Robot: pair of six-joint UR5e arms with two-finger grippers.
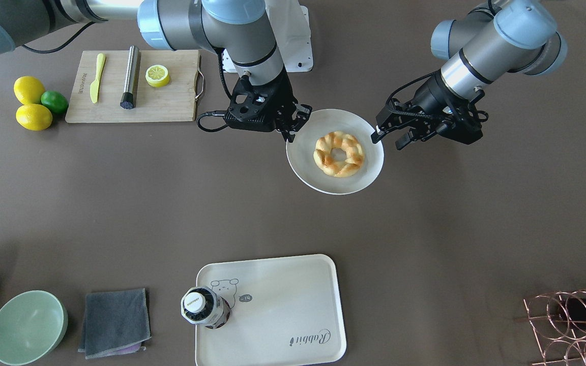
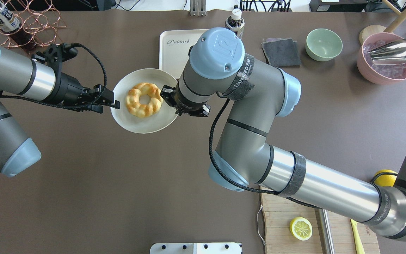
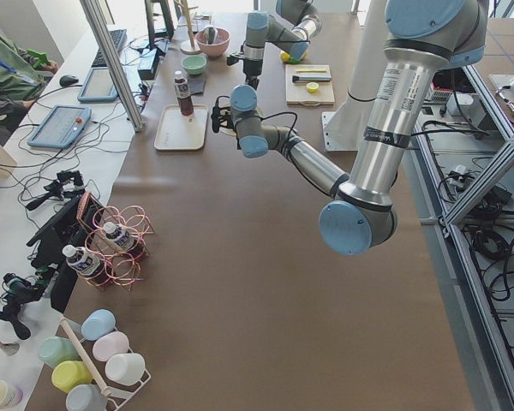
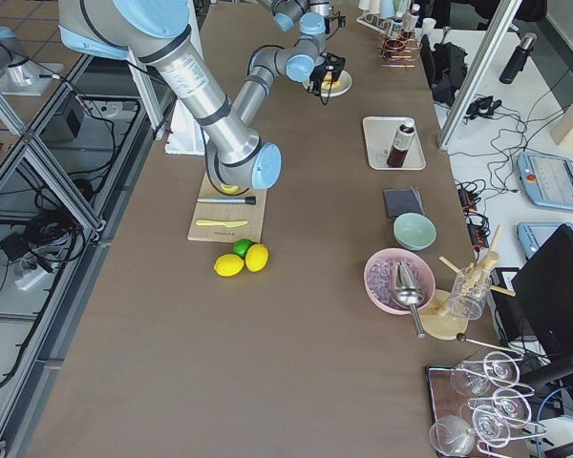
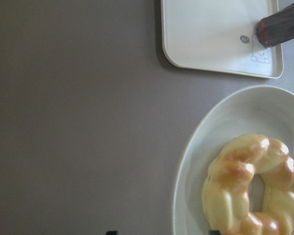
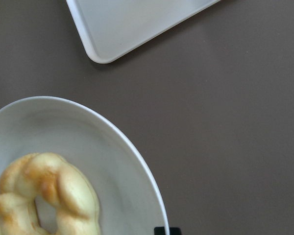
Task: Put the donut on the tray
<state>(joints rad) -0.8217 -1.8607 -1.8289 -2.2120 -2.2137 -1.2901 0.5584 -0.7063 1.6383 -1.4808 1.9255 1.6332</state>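
Observation:
The braided golden donut (image 1: 339, 154) lies on a round off-white plate (image 1: 308, 152) at mid-table. It also shows in the overhead view (image 2: 143, 100) and in both wrist views (image 5: 252, 188) (image 6: 44, 196). The cream tray (image 1: 272, 310) with the bear drawing lies beyond the plate, at the table's far edge; the donut is not on it. My left gripper (image 1: 387, 140) hovers open at one side of the plate's rim. My right gripper (image 1: 291, 133) is at the opposite rim and is nearly shut, with the rim pinched between its tips.
A dark bottle (image 1: 204, 307) stands on the tray's corner by the bear. A cutting board (image 1: 171, 101) holds a lemon half (image 1: 157, 75). Lemons and a lime (image 1: 53, 101), a green bowl (image 1: 27, 328), a grey cloth (image 1: 115, 323) and a copper rack (image 1: 578, 325) lie around.

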